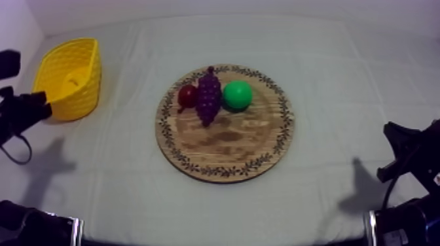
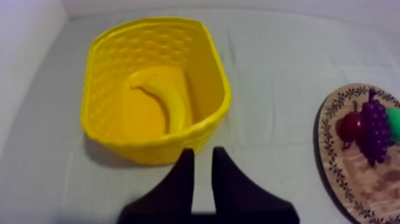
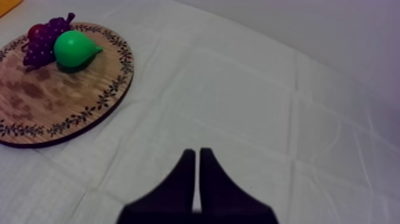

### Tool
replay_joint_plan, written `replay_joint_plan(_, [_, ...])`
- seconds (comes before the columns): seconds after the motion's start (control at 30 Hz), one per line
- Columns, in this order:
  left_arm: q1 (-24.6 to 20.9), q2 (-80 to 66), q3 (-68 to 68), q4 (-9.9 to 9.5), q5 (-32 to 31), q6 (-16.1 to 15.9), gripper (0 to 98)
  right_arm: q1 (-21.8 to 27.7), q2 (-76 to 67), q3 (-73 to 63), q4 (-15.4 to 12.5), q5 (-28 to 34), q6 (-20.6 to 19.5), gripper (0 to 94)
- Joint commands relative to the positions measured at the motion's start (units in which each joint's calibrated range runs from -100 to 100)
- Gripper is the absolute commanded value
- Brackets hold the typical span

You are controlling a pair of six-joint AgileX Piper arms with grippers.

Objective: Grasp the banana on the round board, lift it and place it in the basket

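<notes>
The banana (image 2: 168, 102) lies curved on the floor of the yellow basket (image 2: 107, 71), which stands at the table's left (image 1: 78, 98). My left gripper (image 2: 203, 152) hovers just in front of the basket's near wall, its fingers slightly apart with nothing between them. The round wooden board (image 1: 229, 147) sits mid-table and carries a bunch of grapes (image 1: 209, 98), a small red fruit (image 1: 187, 95) and a green pear (image 1: 237, 95). My right gripper (image 3: 197, 152) is shut on nothing, over bare cloth to the right of the board (image 3: 53, 113).
My left arm (image 1: 23, 111) sits raised beside the basket and my right arm (image 1: 406, 154) low at the right edge. Open cloth lies between the basket and the board, and from the board to the right edge.
</notes>
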Motion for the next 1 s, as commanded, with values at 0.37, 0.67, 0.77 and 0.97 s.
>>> replay_joint_plan(0.37, [-2.3,-28.8,13.2,3.61,9.2,-3.6,10.3,0.0,0.0,0.0,0.0,0.0,0.0,0.5])
replay_joint_plan(0.67, [-0.4,-37.4,18.0,4.66,11.7,-5.2,1.6,0.0,0.0,0.0,0.0,0.0,0.0,0.5])
replay_joint_plan(0.77, [0.7,-38.6,18.5,5.5,12.3,-5.6,0.7,0.0,0.0,0.0,0.0,0.0,0.0,0.5])
replay_joint_plan(0.97, [2.6,-39.3,20.4,6.37,7.2,2.0,0.2,0.0,0.0,0.0,0.0,0.0,0.0,0.5])
